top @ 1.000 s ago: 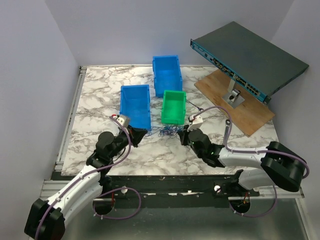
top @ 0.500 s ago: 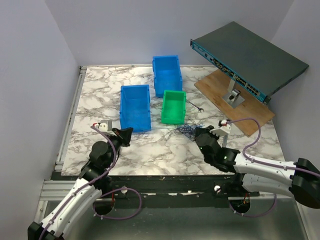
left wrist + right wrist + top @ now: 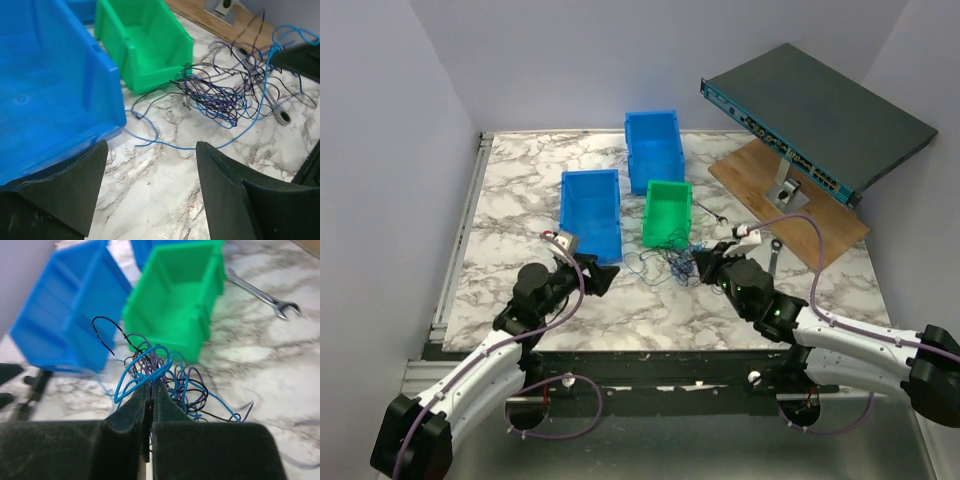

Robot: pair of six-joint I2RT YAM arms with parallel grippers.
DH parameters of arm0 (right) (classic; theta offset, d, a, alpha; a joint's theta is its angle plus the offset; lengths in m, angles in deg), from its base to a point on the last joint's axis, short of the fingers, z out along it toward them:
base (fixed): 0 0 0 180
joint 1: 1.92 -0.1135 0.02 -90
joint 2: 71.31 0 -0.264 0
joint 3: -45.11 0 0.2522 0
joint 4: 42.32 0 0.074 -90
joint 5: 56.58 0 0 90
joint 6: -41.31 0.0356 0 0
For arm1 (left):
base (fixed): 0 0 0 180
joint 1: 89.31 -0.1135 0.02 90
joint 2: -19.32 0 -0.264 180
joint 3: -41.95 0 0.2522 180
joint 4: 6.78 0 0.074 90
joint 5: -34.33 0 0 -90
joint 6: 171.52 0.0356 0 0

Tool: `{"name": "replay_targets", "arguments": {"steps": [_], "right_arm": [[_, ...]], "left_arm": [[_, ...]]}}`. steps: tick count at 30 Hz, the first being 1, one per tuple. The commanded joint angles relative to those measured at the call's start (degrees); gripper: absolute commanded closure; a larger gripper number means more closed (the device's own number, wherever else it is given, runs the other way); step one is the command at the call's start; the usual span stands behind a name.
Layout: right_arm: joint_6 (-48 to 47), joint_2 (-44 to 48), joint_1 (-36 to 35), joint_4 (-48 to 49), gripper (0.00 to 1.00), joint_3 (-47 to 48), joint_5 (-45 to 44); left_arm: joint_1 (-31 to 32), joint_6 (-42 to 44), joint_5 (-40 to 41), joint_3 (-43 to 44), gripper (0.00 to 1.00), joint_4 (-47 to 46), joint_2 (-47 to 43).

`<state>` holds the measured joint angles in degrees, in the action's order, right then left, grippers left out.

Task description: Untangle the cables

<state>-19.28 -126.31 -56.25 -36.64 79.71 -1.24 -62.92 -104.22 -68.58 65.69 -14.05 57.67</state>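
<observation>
The left gripper (image 3: 151, 147) has returned beside the blue bin (image 3: 592, 245), fingers now spread and empty. The right gripper (image 3: 150, 390) stays clenched on the cables (image 3: 215, 97), bunched at the middle of the bench (image 3: 520, 190), against the green bin (image 3: 665, 232). Best to regrip one loose blue end, then pull apart slowly.

Overhead from behind; wrist cameras low, close, sharing cables (image 3: 215, 97), green bin (image 3: 155, 70).

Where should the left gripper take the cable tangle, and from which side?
Probably the lone blue strand trailing flat toward the blue bin, taken nearly level, from the left of the tangle. It lies apart, while the right gripper pinches the tangle.
</observation>
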Motion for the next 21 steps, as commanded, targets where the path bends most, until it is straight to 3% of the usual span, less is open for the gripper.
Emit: {"name": "replay_targets", "arguments": {"steps": [1,7,12,21], "right_arm": [[-2.5,0.25,0.01,-5.76,0.99,8.6,12.43],[-4.87,-0.29,0.01,-8.81,0.99,15.1,30.37],[-4.84,-1.1,0.0,-10.54,0.99,18.04,34.21],[-5.25,-2.73,-0.02,-7.86,0.99,17.6,44.98]], "left_arm": [[0.8,2.39,-9.99,2.41,0.26,-6.39,1.9],[0.79,2.26,-11.61,2.46,0.27,-7.21,2.59],[0.83,1.11,-13.23,2.41,0.19,-8.91,4.15],[0.85,-3.62,-17.01,3.74,0.16,-14.37,11.86]]}}
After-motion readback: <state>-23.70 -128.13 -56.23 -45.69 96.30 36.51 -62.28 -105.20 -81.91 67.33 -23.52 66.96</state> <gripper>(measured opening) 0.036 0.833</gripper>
